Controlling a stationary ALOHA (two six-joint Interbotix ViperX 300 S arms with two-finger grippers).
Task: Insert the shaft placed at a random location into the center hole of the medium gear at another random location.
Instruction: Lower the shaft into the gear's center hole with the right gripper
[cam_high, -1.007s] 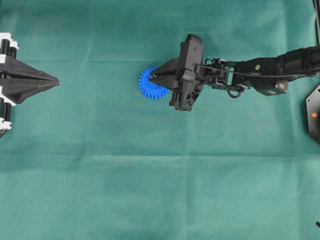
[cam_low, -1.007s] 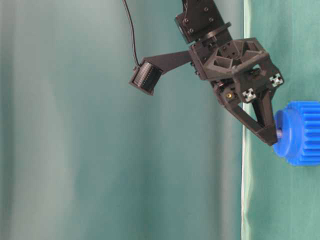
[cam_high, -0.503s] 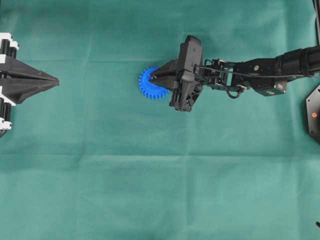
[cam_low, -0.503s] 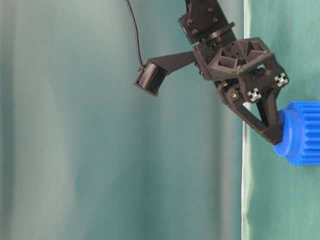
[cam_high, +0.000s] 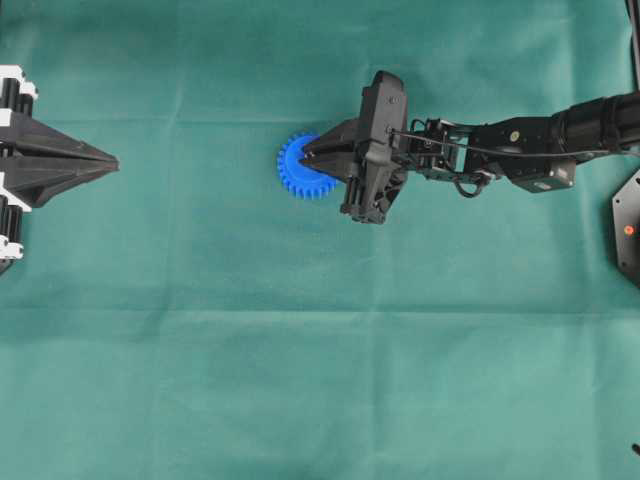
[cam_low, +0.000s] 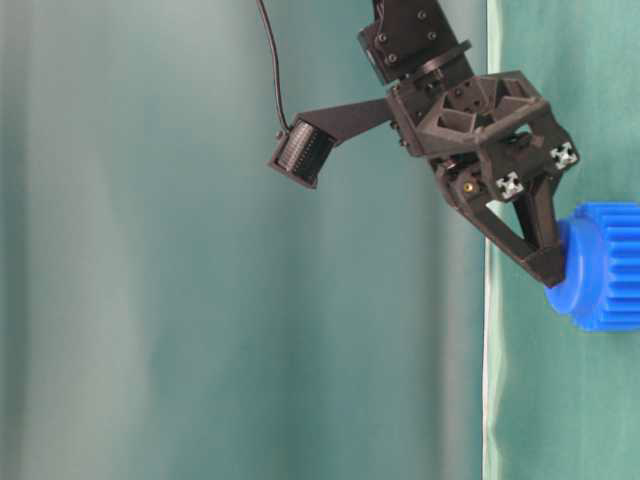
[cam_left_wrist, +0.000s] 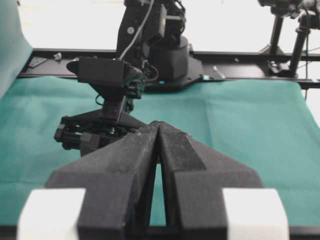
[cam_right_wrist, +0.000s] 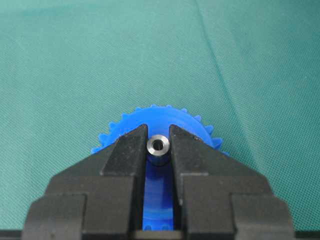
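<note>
Now, pin (cam_right_wrist: 158, 146) upright at the middle of the blue gear (cam_right_wrist: 150, 117), end-on to the right wrist view, apparently seated in the hub. Hole itself hidden beneath it. Gear flat on the green surface (cam_high: 300, 350), a little toward 12 o'clock from the middle in the overhead view.

Judged as the seating-and-letting-go step, close to the end of the task. To do it well:
- Keep the pin vertical and press straight down, with no sideways push that could tilt it or slide the gear.
- Spread the tips evenly, so neither drags the pin along.
- Lift straight up, only once both tips stand free.

Pin exactly between the two tips of the right pincer (cam_high: 305, 158), flanked at 9 and 3 o'clock in the wrist view, gear teeth fanning out past them toward 12. Tips tight against the pin or nearly so; cannot tell whether clamped or just loosened.

Left pincer (cam_high: 112, 160) clenched on nothing, at 9 o'clock on the surface, well apart from the gear.
</note>
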